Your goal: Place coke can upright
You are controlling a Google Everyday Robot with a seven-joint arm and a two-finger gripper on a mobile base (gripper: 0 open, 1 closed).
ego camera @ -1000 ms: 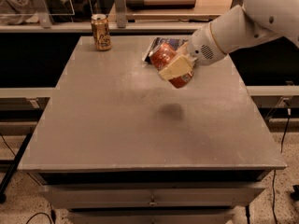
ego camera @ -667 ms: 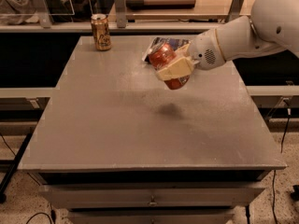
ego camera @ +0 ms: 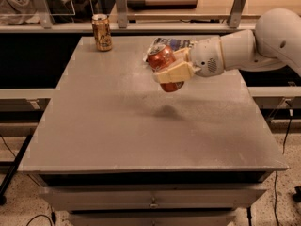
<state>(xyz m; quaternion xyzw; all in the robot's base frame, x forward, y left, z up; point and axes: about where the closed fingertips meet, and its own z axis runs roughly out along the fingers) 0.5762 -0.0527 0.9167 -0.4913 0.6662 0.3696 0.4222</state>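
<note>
Gripper (ego camera: 171,72) clamped round coke can (ego camera: 162,60) – tilted, held above table (ego camera: 117,126)

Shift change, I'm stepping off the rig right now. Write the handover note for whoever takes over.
Gripper: shut on the coke can, held in the air above the rear middle of the table; its shadow falls on the tabletop below.
Coke can: tilted, silver top pointing up and to the rear left.
Done: can grasped and off the table.
Left: turn it vertical, lower it onto bare tabletop, release.
Nearby: gold-brown can upright at the rear left corner; a bag lies just behind the gripper.
</note>
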